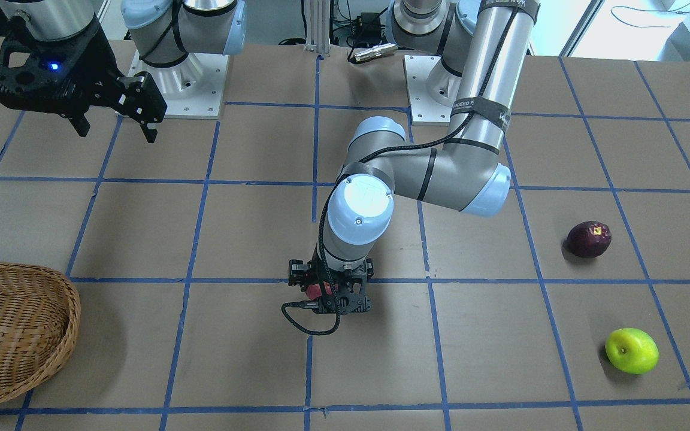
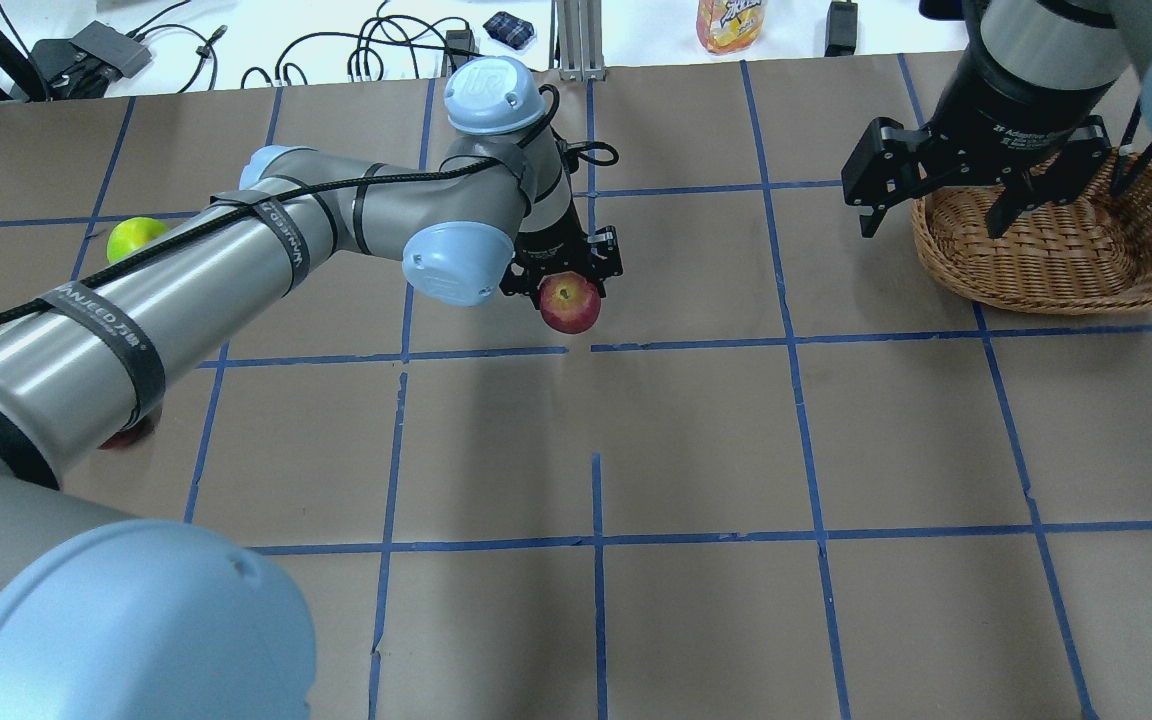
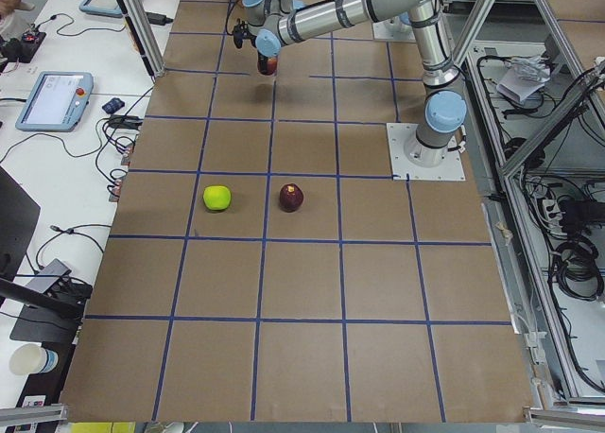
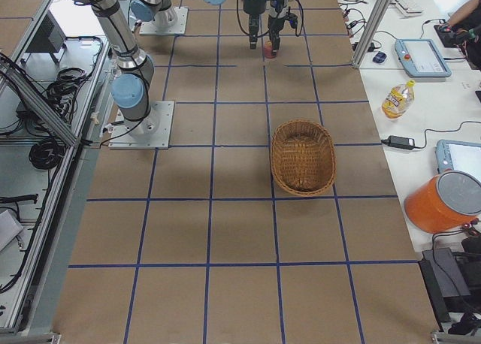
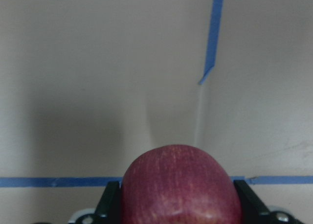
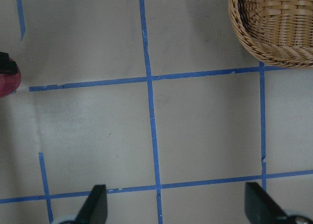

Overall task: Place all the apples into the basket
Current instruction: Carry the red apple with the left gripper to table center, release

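My left gripper [image 2: 561,278] is shut on the red apple [image 2: 569,304] and holds it just above the middle of the table. The apple fills the bottom of the left wrist view [image 5: 181,185] between the fingers [image 5: 110,204]. In the front view the left gripper [image 1: 330,294] hides most of the apple [image 1: 319,291]. The dark purple apple [image 1: 589,239] and the yellow-green apple [image 1: 631,351] lie on the table on my left side. My right gripper [image 2: 941,205] is open and empty, hovering near the wicker basket [image 2: 1036,290], which holds nothing.
The basket also shows at the front view's left edge [image 1: 66,335] and in the right wrist view [image 6: 254,43]. The left arm's elbow [image 1: 477,185] stretches over the table's middle. A juice bottle [image 2: 731,22] stands beyond the far edge. The arm bases [image 1: 180,84] are bolted at the robot's side.
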Available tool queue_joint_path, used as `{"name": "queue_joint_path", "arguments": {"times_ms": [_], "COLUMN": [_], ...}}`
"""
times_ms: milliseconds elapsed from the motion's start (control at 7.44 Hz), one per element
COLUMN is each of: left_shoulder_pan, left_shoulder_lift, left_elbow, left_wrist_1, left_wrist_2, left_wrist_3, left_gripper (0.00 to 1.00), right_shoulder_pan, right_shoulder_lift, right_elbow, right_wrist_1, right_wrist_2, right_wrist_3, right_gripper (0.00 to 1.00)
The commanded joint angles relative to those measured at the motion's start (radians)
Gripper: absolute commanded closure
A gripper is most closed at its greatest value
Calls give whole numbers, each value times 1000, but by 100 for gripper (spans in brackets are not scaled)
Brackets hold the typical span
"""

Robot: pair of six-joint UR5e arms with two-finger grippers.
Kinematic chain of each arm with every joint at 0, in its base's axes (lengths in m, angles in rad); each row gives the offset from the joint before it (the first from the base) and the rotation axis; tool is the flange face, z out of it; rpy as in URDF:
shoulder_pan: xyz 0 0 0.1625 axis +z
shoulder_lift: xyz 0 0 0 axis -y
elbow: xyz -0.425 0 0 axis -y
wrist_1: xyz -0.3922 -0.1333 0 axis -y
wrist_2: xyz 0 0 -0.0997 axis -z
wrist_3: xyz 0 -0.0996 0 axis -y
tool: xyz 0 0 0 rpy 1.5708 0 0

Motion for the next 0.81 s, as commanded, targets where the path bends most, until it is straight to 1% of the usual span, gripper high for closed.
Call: {"name": "queue_joint_path", "arguments": {"times_ms": [0,134,269,403,537,672], "left_shoulder_pan": [-16,-16,-4,68,164,261], "left_shoulder_lift": [-30,-26,8,55,110,157], "left_elbow": [9,12,29,55,108,133], "left_wrist_1": [1,0,-18,-107,-269,-427], "left_wrist_2": [5,5,10,10,10,41], "left_wrist_3": [-28,-42,-31,-19,78,297], "left_gripper": [0,0,0,0,0,0], "right_shoulder_pan": [0,0,-3,-5,-3,-3], "right_shoulder_lift": [5,34,59,62,65,80], "right_elbow": [6,34,56,59,62,68], "right_wrist_1": [-12,-28,-63,-76,-80,-87], "right_wrist_2": [-6,7,13,-1,-4,1], "right_wrist_3": [-1,0,-18,-15,-3,0], "right_gripper": [0,0,0,0,0,0]}}
